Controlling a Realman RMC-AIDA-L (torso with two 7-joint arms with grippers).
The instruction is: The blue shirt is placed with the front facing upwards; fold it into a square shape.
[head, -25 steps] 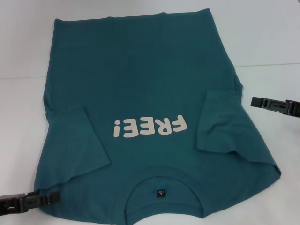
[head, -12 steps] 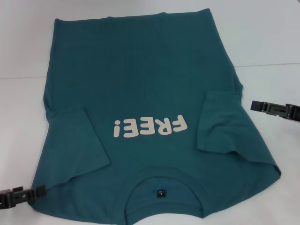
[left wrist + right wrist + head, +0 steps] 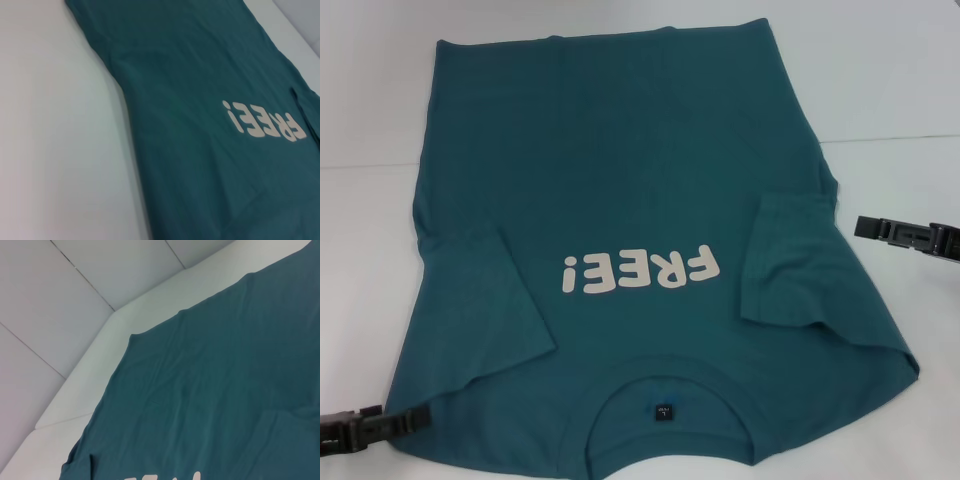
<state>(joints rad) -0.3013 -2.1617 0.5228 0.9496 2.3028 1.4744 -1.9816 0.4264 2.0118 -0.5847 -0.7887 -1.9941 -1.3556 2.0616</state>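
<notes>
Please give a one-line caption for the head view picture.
Blue shirt lies front up, sleeves folded in, left pincer and right pincer at its edges.

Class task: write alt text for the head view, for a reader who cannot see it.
A blue shirt lies front up on a white table, collar nearest the camera, both sleeves folded inward. The left gripper sits at its near left corner; the right gripper hovers off its right edge.

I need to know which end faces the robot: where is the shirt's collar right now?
In the head view the collar lies at the near edge of the blue shirt, just below the FREE! lettering, between the left gripper and the right gripper.
</notes>
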